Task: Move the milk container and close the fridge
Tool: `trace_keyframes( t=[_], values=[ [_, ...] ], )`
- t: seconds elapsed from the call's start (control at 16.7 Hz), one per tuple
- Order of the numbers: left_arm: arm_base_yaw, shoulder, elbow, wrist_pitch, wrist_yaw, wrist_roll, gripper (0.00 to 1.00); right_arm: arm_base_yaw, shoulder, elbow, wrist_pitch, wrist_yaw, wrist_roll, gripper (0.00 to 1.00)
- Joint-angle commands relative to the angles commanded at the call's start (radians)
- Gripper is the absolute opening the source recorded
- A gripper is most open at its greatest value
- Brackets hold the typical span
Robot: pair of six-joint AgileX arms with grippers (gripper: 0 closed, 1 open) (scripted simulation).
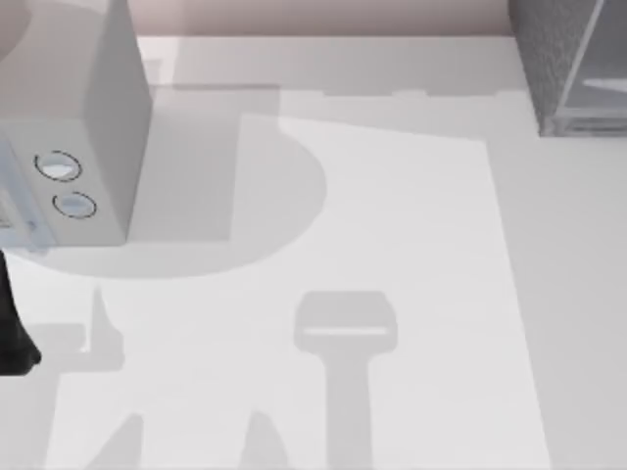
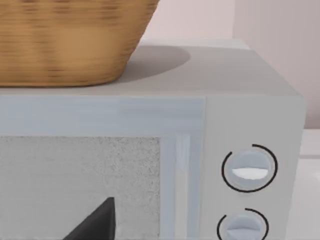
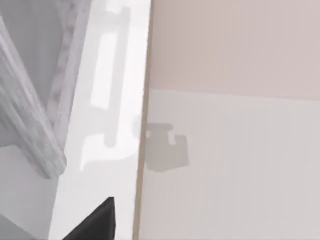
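Fridge (image 1: 573, 64) at far right corner of table (image 1: 392, 294), pale door panel (image 3: 107, 100) standing ajar beside right wrist. Microwave (image 1: 83, 127) with two dials far left, wicker basket (image 2: 65, 40) on top. Left arm (image 1: 12, 333) at left edge. Finger spread of both grippers: cannot tell.

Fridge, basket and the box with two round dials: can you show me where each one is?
fridge (image 1: 554, 59): top view, its dark speckled side at the table's far right corner.
basket (image 2: 65, 40): left wrist view, its woven wall, standing on the box.
box with two round dials (image 1: 108, 108): top view, its plain grey top.
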Motion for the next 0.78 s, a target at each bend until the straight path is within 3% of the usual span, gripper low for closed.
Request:
trace_keyframes(
  t=[0.24,0.42,0.6,0.78],
  values=[
    [0.000,0.000,0.000,0.000,0.000,0.000,1.00,0.156,0.015,-0.016,0.270,0.031,0.402,1.00],
    [0.000,0.000,0.000,0.000,0.000,0.000,1.00,0.317,0.028,-0.026,0.457,0.074,0.607,1.00],
    [0.000,0.000,0.000,0.000,0.000,0.000,1.00,0.434,0.032,-0.034,0.568,0.118,0.719,1.00],
    [0.000,0.000,0.000,0.000,0.000,0.000,1.00,0.467,0.031,-0.031,0.599,0.131,0.745,1.00]
  ],
)
